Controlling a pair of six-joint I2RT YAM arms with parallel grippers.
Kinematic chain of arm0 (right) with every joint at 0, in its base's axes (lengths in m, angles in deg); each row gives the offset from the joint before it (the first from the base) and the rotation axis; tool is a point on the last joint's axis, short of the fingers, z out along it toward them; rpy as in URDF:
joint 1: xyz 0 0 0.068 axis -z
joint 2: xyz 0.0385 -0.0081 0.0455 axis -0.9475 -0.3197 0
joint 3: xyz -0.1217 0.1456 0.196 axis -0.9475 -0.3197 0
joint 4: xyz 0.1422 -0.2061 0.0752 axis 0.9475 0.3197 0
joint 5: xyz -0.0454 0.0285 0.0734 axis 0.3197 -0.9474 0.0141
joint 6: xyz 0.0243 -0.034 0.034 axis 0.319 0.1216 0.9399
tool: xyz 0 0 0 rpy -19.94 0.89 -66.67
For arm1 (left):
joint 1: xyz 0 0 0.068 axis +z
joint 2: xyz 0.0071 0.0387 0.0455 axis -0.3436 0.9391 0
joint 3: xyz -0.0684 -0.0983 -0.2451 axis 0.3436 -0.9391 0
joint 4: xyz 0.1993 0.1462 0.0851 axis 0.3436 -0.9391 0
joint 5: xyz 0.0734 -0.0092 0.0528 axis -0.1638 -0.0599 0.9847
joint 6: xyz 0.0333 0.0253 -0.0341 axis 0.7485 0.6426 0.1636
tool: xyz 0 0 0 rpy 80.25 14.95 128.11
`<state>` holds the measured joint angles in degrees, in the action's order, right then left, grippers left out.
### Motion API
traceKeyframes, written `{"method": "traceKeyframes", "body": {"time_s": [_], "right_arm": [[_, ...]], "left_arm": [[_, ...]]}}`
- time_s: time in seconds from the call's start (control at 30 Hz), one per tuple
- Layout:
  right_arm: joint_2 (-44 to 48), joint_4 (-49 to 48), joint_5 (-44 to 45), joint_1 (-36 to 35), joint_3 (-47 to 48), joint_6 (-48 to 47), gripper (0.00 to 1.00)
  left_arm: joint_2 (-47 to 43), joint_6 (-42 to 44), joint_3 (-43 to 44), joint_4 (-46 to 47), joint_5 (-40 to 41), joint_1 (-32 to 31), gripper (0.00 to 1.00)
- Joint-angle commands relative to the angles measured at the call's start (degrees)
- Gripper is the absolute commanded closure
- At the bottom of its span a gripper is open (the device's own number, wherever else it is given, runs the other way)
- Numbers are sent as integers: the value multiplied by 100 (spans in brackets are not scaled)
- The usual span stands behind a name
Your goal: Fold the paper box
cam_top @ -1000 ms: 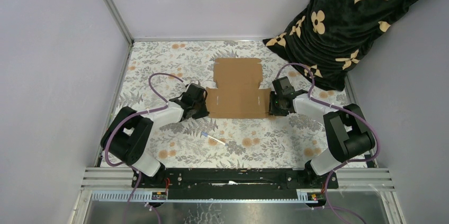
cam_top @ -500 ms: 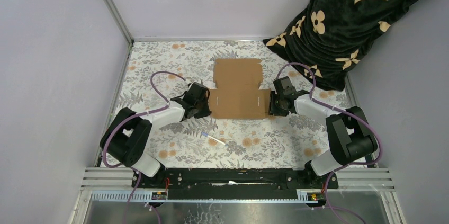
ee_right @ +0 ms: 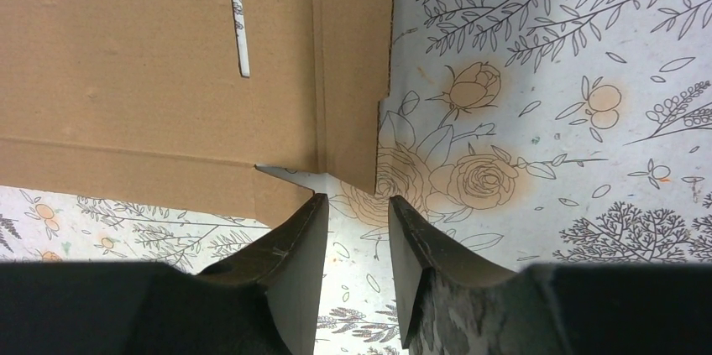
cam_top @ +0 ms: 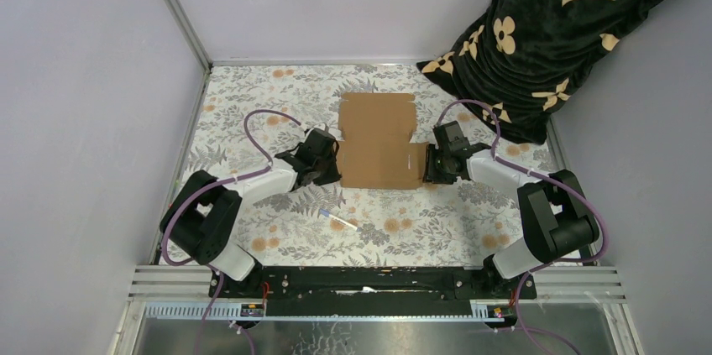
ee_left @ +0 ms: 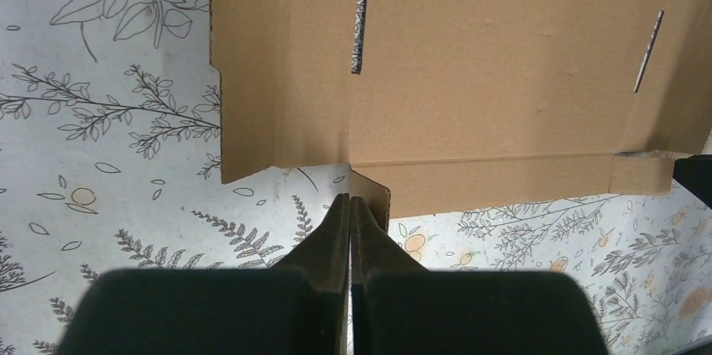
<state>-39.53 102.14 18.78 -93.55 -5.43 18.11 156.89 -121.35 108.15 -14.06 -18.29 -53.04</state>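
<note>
The paper box is a flat brown cardboard sheet with slits, lying on the flowered table cover between the two arms. My left gripper is shut on a small cardboard tab. In the left wrist view its tips meet at the sheet's near left corner, where the tab stands up. My right gripper is open at the sheet's near right corner. In the right wrist view the right gripper has bare table cover between its fingers, and the left one touches the cardboard edge.
A small white pen-like stick lies on the cover in front of the box. A dark blanket with tan flower marks fills the back right corner. Walls close the left and far sides, and a metal rail runs along the near edge.
The left gripper has moved slightly inward toward the box, the right one hardly at all. The sheet now looks narrower, its side flaps pushed in or lifted.
</note>
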Motion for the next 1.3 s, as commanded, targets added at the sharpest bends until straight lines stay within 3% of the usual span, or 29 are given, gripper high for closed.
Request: {"method": "traceKeyframes", "body": {"time_s": [0.0,1.27], "right_arm": [[164,48,-107,-121,218,100,60],[-389,-3,64,-810,649,355,59]], "left_arm": [[129,-85,181,59,92,-85,100],[592,-59,546,78,-13,-326,100]]}}
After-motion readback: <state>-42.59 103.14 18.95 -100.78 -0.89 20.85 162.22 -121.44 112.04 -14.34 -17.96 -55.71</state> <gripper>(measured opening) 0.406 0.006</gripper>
